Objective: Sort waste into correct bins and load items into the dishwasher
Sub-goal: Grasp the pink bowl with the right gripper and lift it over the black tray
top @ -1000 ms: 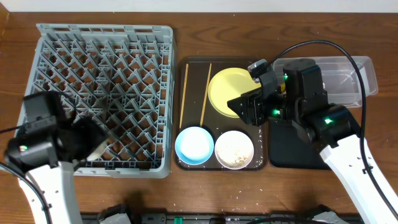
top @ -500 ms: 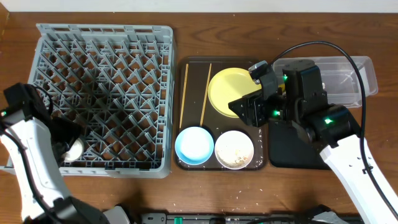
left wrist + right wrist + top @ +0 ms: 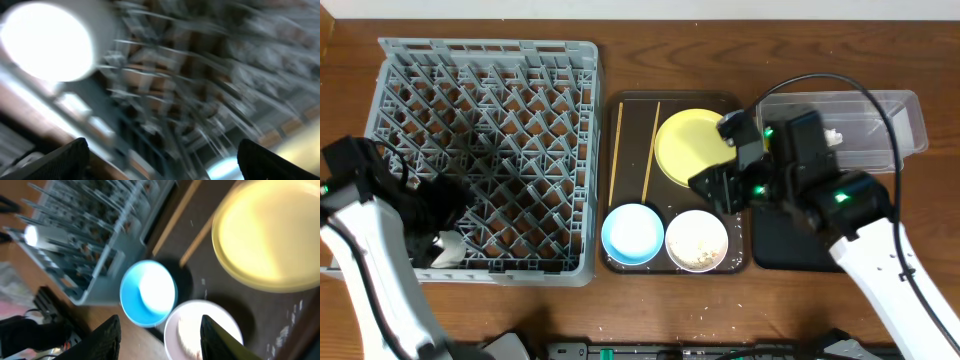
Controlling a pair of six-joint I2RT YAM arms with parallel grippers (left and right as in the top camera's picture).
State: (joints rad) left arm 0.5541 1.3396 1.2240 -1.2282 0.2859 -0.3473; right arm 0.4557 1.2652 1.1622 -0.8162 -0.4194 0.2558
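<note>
The grey dish rack (image 3: 490, 150) fills the left. On the brown serving tray (image 3: 735, 262) lie two chopsticks (image 3: 617, 150), a pale-yellow plate (image 3: 685, 140), a light-blue bowl (image 3: 633, 232) and a white bowl (image 3: 697, 240) with rice scraps. My right gripper (image 3: 712, 186) hangs open and empty above the plate's front right edge. In the right wrist view the right gripper (image 3: 162, 340) frames the blue bowl (image 3: 148, 292) and white bowl (image 3: 200, 332). My left gripper (image 3: 442, 244) is over the rack's front left corner. It is open in the blurred left wrist view (image 3: 160, 165). No wrapper shows.
The clear tub (image 3: 880, 110) stands at the back right with a small white crumpled bit (image 3: 835, 137) in it. The black tray (image 3: 790, 250) lies in front of it, partly under my right arm. The plate (image 3: 270, 235) and rack (image 3: 95, 225) also show in the right wrist view.
My left arm swung left, then its gripper came over the rack's front left corner. My right gripper shifted slightly toward the front of the tray, still open.
</note>
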